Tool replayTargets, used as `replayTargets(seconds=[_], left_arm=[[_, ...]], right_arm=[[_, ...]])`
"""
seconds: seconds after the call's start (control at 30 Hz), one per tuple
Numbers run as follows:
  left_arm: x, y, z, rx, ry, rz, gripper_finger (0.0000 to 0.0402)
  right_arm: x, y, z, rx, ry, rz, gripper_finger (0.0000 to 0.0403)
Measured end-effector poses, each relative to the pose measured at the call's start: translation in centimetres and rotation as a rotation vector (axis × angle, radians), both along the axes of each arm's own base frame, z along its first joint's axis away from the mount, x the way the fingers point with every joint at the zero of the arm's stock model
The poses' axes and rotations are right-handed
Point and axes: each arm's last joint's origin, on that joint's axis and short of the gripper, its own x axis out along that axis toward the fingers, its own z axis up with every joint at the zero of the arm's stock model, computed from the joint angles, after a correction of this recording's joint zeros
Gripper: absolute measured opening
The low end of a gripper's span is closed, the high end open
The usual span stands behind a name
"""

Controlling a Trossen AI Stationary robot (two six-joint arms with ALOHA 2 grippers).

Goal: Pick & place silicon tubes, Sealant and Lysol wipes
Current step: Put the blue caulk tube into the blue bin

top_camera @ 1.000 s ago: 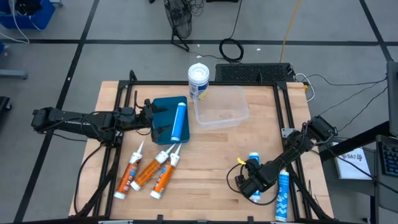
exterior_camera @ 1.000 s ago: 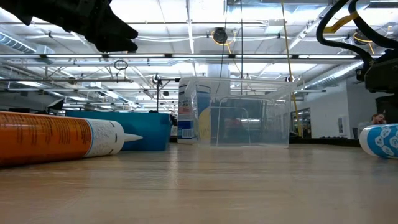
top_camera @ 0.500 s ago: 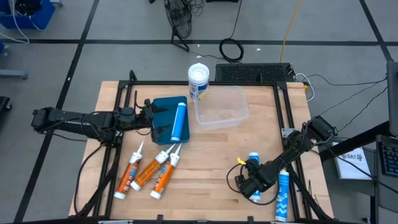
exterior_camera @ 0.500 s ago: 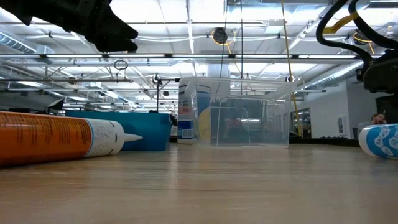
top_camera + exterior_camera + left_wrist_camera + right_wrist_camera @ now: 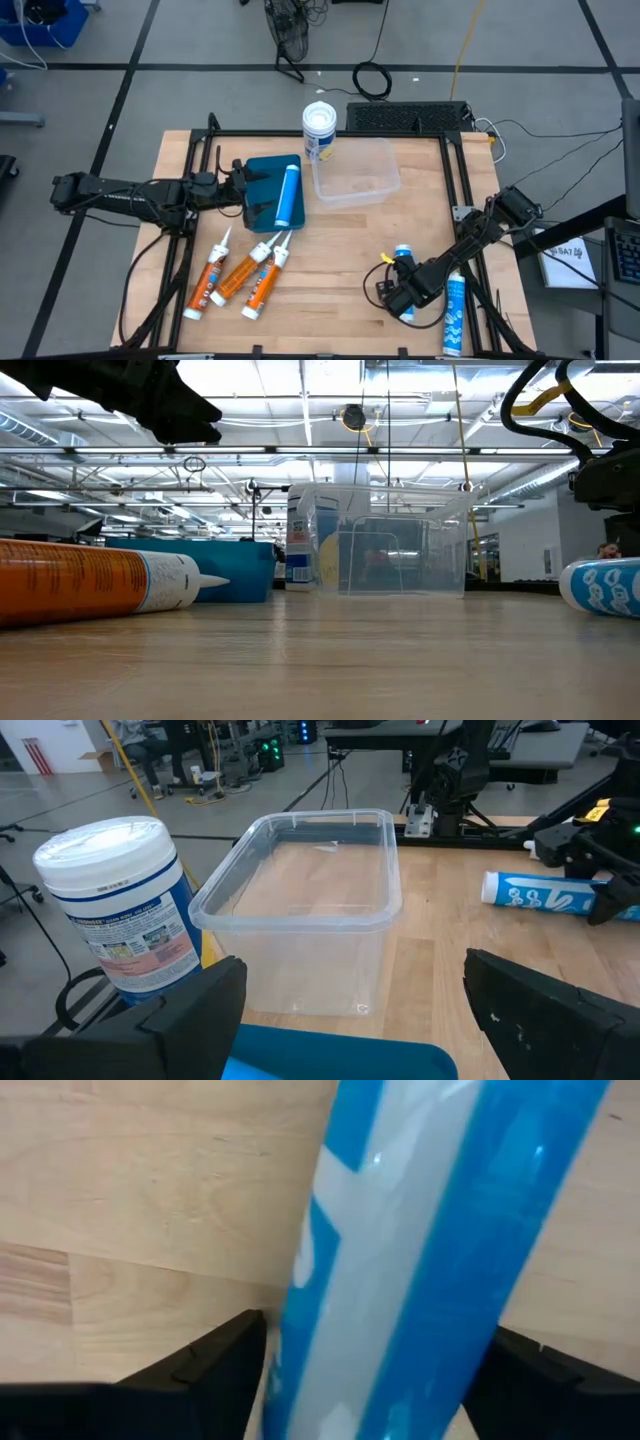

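Observation:
The Lysol wipes canister (image 5: 319, 130) stands upright at the table's far edge beside a clear tub (image 5: 356, 172). A blue tube (image 5: 288, 195) lies in the blue bin (image 5: 262, 172). Three orange tubes (image 5: 245, 275) lie on the wood at the near left. My left gripper (image 5: 246, 190) hangs open and empty at the bin's left side. My right gripper (image 5: 404, 293) is closing on a blue-and-white tube (image 5: 403, 262) at the near right. A second blue-and-white tube (image 5: 455, 312) lies to its right. My right gripper has the blue-and-white tube's body (image 5: 400, 1250) between its two fingers (image 5: 215, 1365), on the half away from its cap. The fingers come nearly straight down and lie across the tube. The tube lies about level, low over the wood (image 5: 600, 585); whether it rests there I cannot tell.
The clear tub (image 5: 310, 910) and the canister (image 5: 125, 910) stand ahead of my left gripper. Bare wood lies between the orange tubes and my right gripper. A black frame (image 5: 200, 150) runs along the table's edges.
My right gripper has partly closed, and the blue-and-white tube has moved a little toward the table's left edge; the tube stays about level and low.

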Motion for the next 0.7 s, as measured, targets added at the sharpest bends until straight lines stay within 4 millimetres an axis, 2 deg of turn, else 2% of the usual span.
replayTargets(seconds=[0.47,0.7], left_arm=[[0.0,0.0,0.0,0.0,0.0,0.0,0.0365],[0.0,0.0,0.0,0.0,0.0,0.0,0.0365]], right_arm=[[0.0,0.0,0.0,0.001,0.001,0.003,0.0224],[0.0,0.02,0.0,0.003,0.0,0.008,0.0221]])
